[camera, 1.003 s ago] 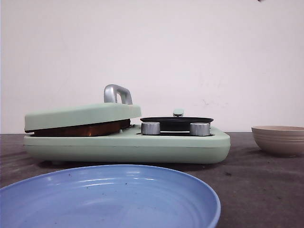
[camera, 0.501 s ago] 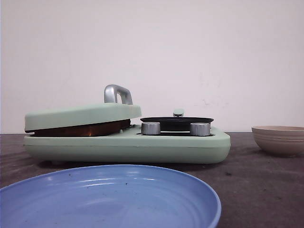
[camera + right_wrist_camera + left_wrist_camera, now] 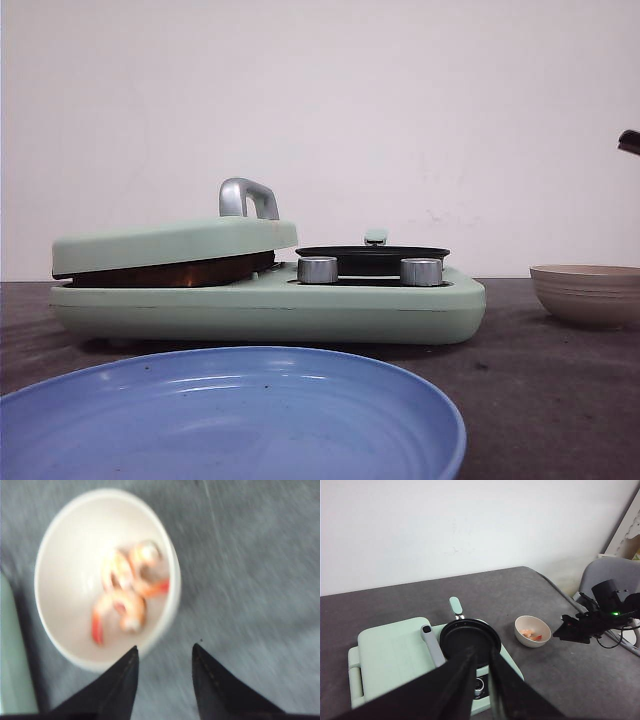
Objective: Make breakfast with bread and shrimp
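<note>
A mint-green cooker (image 3: 270, 300) (lid down) sits between a blue plate (image 3: 230, 420) and beige bowl (image 3: 588, 293).

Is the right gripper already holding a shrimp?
No, the right gripper is open with nothing between its fingers, above the bowl where the shrimp lie.

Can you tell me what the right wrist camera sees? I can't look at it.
A blurry white bowl holds three curled orange-and-white shrimp on a grey table. The open right gripper hangs just above, empty.

shrimp (image 3: 125, 595) motion-blurred; blue plate (image 3: 230, 420) cut by frame edge.
</note>
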Tool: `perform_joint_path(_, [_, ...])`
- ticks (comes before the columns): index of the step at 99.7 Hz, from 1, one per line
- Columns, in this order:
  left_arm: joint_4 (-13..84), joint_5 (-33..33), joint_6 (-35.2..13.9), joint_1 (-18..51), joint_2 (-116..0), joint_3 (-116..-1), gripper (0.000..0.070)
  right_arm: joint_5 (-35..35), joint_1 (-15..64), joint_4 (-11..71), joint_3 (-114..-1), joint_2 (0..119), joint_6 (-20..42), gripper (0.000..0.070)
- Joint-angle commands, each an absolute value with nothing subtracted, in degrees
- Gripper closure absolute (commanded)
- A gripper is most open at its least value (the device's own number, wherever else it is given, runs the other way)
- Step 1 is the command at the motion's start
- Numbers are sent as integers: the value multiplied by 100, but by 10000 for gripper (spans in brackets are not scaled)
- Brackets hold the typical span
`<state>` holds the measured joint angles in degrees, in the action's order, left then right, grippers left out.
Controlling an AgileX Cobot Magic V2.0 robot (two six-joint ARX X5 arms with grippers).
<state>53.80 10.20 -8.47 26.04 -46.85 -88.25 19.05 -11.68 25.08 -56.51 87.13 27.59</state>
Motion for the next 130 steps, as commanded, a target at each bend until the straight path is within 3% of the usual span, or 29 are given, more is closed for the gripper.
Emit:
perform_joint_path(1, [5325, 1000, -790, 2635, -4733, -8927, 700, 1949, -1188, 2224, -5690, 8864, 3081, 501])
perform_joint_path(56, [5319, 985, -644, 2633, -4882, -8927, 700, 1929, -1188, 1424, -5701, 9795, 3793, 504])
perform_joint_path(77, [5317, 985, -637, 2633, -4956, -8927, 700, 1865, -1188, 1177, -5701, 9885, 3883, 697])
perform_joint_path(102, [5315, 987, -532, 2633, -5041, -8927, 700, 1833, -1221, 764, -5701, 9885, 3793, 697])
perform_joint_path(130, [5310, 987, -517, 2633, -5107, -8927, 700, 2510, -1138, -56, -5717, 9717, 3575, 697])
